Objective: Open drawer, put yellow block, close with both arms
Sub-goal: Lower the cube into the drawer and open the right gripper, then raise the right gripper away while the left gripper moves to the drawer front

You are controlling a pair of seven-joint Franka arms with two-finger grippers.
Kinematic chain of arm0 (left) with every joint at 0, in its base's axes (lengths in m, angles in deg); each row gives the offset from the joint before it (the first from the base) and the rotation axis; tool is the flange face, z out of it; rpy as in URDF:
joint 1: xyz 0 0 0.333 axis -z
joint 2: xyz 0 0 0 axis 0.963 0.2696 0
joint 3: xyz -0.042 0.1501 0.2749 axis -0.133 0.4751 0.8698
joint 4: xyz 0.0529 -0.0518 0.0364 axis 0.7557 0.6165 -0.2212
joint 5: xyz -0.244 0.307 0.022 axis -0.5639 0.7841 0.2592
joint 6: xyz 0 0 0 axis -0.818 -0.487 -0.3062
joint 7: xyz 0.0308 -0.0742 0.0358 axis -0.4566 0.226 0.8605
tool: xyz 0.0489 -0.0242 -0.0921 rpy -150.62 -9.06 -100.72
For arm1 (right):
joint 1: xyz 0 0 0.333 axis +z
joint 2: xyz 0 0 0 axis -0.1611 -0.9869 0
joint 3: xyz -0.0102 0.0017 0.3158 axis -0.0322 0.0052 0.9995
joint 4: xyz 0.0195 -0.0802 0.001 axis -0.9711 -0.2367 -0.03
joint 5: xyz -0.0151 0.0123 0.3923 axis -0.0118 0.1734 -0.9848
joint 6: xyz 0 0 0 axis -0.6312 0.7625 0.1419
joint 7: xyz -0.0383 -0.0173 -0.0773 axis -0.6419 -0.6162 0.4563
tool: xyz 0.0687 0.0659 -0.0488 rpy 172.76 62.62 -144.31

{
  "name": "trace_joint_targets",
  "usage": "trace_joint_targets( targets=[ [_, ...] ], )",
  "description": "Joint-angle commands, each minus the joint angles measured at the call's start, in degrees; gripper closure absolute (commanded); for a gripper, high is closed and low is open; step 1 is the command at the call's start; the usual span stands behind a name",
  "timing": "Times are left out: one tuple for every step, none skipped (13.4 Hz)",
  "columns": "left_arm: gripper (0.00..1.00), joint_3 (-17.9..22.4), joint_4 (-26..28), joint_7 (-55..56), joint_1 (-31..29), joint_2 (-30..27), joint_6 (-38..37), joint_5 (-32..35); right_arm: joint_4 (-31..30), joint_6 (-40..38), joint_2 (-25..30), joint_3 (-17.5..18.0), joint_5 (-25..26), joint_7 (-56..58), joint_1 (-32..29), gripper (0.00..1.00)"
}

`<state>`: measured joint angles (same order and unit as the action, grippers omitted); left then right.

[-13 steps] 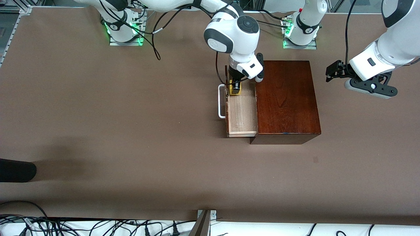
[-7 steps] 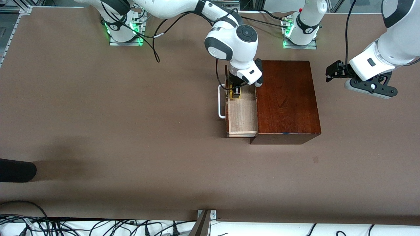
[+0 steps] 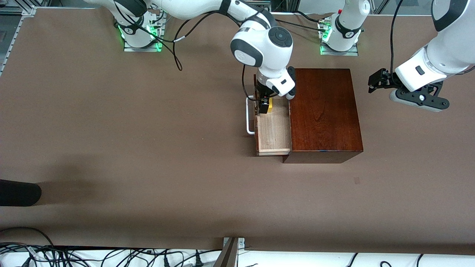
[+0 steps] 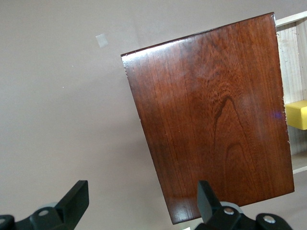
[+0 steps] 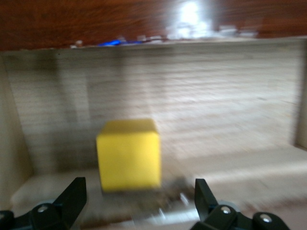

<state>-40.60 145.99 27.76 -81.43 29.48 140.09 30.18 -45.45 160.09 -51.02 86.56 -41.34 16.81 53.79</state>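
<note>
My right fingers (image 5: 136, 203) stand spread wide with nothing between them, over the end of the open drawer (image 3: 274, 129) that lies farthest from the front camera. The yellow block (image 5: 128, 154) sits free on the pale wood floor of that drawer, just past my fingertips (image 5: 73, 191) and touching neither of them. In the front view the block (image 3: 270, 105) shows as a sliver of yellow beside my black right fingers (image 3: 264, 106), close to the drawer's front panel and its white handle (image 3: 249, 115). The drawer stands pulled out of the dark red-brown box (image 3: 323, 113) toward the right arm's end of the tabletop (image 3: 130, 148).

My left fingers (image 4: 141, 201) are also wide apart and hold nothing. They hang in the air over bare tabletop beside the box, toward the left arm's end, where that arm waits. From its wrist view I see the glossy box top (image 4: 216, 120) and, past its edge, the block (image 4: 297, 115) in the drawer.
</note>
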Motion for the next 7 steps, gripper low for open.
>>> trace_joint_targets(
  targets=[
    [0.00,-0.18,-1.87,-1.30,0.21,1.22,0.19,-1.80,1.37,-3.78,5.54,-0.09,-4.30,-0.28,-4.51,0.00],
    [0.00,-0.19,-2.31,-1.83,1.00,1.40,0.02,-1.80,1.37,-3.95,7.99,-0.36,-5.89,-0.37,-6.79,0.00],
    [0.00,-0.19,-2.40,-3.22,2.14,1.32,0.02,-1.80,1.28,-3.96,10.11,-0.53,-6.34,-0.28,-9.77,0.00],
    [0.00,-0.27,-2.66,-4.89,3.63,1.32,0.02,-1.80,1.28,-3.96,11.43,-0.27,-6.43,-0.11,-12.93,0.00],
    [0.00,-0.27,-3.36,-5.17,5.12,1.32,-0.07,-1.88,1.37,-3.43,12.40,-0.01,-6.96,-0.02,-16.36,0.00],
    [0.00,-0.19,-3.63,-5.52,6.70,1.32,-0.07,-2.14,1.37,-3.86,14.41,-0.01,-8.09,-0.45,-18.57,0.00],
    [0.00,-0.19,-3.72,-5.52,7.33,1.32,0.02,-2.58,1.20,-4.04,16.61,-0.70,-8.28,-0.54,-19.63,0.00]
  ],
)
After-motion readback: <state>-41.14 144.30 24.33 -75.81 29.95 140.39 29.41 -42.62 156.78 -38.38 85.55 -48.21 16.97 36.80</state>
